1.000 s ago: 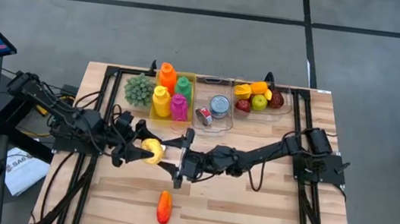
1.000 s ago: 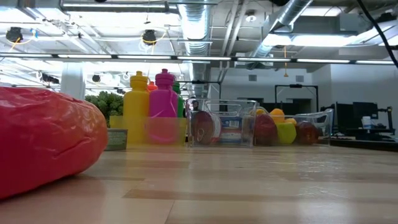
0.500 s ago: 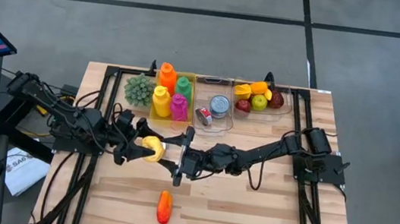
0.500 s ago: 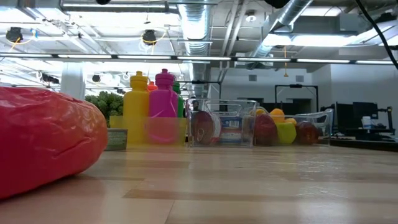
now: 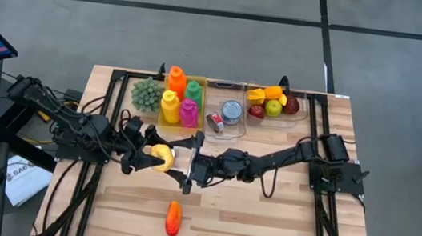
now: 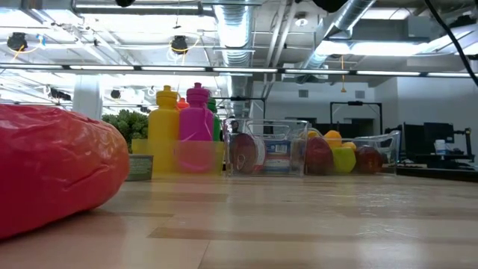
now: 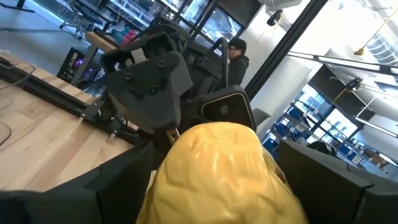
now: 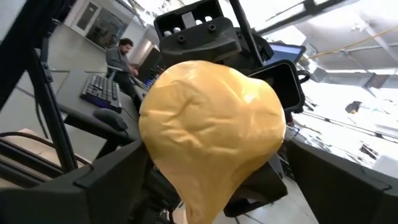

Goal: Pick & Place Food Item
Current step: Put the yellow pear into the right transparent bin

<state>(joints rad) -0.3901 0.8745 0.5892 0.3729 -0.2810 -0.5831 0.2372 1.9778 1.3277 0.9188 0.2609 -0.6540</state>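
A crinkled yellow food item (image 5: 161, 156) hangs above the table's middle, between both arms. My left gripper (image 5: 153, 158) reaches in from the left and is shut on it. My right gripper (image 5: 188, 162) comes from the right, open wide, one finger on the far side and one on the near side of the item's right end. The right wrist view shows the yellow item (image 8: 211, 130) between those fingers, with a gap on each side. A red-and-orange food item (image 5: 173, 218) lies on its side near the table's near edge and looms large in the low view (image 6: 52, 172). My left gripper pinches the yellow food item between its two fingers, one against each flank (image 7: 163, 180). The fingers come at it level from the table's left. The item is lifted clear of the table and sticks out past the fingertips toward the right arm.
Along the far edge stand a yellow bin of coloured bottles (image 5: 179, 102), a clear bin with cans (image 5: 224, 113), a clear bin of fruit (image 5: 274, 103) and a green leafy item (image 5: 147, 94). Black frame rails run down both table sides. A person (image 7: 236, 53) sits beyond the table.
My right gripper has crept a little toward the table's left, so its open fingers now reach alongside the yellow item. The left gripper has kept the item in place.
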